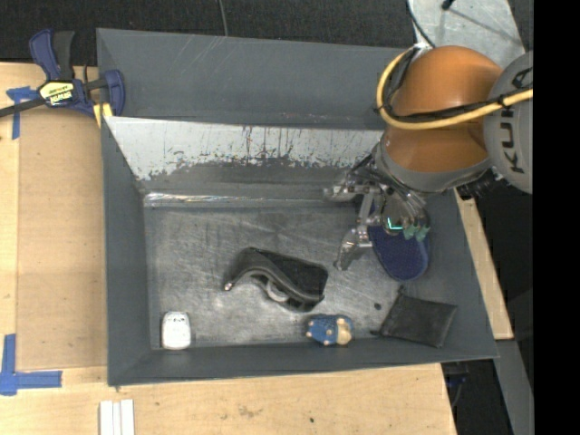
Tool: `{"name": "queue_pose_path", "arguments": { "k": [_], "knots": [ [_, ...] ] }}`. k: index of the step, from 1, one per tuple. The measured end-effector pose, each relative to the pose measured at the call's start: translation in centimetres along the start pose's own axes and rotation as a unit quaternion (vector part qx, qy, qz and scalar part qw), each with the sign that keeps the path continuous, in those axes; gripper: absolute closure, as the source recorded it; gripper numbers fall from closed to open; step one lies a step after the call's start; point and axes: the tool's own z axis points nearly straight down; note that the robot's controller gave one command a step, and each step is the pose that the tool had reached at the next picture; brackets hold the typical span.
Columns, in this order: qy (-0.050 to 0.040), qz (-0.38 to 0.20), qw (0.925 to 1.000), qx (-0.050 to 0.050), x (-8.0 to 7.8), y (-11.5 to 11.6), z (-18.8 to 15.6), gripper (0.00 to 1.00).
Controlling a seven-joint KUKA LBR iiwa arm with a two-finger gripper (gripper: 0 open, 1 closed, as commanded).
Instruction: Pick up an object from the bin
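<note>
Bin: grey metal bin (123, 243) with a handful of loose things spread over its floor.
Gripper: the gripper (372, 236) is low over the right side of the floor, under the arm's orange cover.
Grip: cannot tell whether it is apart or together.
Nearest thing: a dark blue oval pad (401, 256) lies just beside the gripper, on its right and partly beneath it.
Centre: a black curved strap-like thing (279, 277).
Near wall: a white capsule (176, 330) at the left corner, a small blue and yellow toy (328, 331) in the middle, a black flat square (418, 320) to the right.
</note>
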Motion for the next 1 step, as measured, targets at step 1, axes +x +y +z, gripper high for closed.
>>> {"name": "queue_pose_path", "arguments": {
  "k": [1],
  "knots": [
    [-0.0075, -0.091, 0.9958, 0.002, 1.60, 3.55, 8.82, 0.00]
  ]
}}
